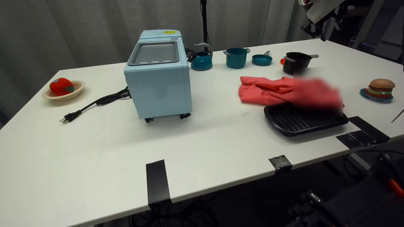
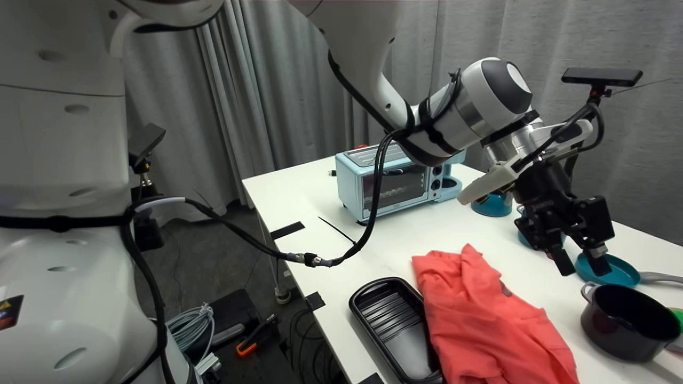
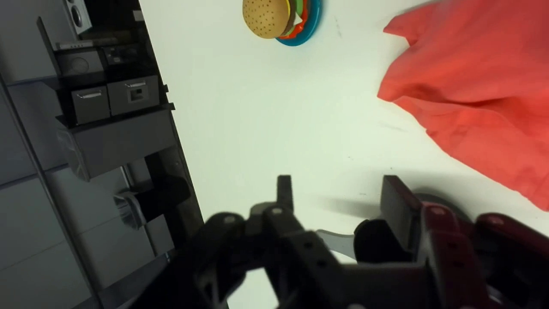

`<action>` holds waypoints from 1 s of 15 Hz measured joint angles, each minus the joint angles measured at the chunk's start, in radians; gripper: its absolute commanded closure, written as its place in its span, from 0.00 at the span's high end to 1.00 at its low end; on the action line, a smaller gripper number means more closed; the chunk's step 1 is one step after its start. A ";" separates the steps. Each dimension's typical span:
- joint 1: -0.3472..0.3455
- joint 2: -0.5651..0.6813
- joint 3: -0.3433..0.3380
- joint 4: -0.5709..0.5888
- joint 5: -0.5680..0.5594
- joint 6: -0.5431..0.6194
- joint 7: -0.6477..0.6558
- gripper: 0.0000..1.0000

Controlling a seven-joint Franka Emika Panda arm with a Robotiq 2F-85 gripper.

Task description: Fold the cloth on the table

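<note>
The red cloth (image 2: 480, 320) is laid rumpled on the white table (image 1: 94, 164), beside the black tray (image 2: 392, 320). The gripper (image 3: 336, 191) is held above the table, jaws spread wide, nothing grasped.

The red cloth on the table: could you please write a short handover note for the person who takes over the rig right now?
Gripper: open, holding nothing, raised above the table, apart from the red cloth.
Where: the red cloth lies rumpled on the table, between the black tray and the black pot; whether it touches the tray, I cannot tell.
Done: no neat fold shows.
Left: folding it. Probably bring the gripper to a free edge first, keeping off the pot.
</note>
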 measured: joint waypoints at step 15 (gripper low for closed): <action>-0.039 0.040 0.059 -0.213 0.534 0.501 -0.304 1.00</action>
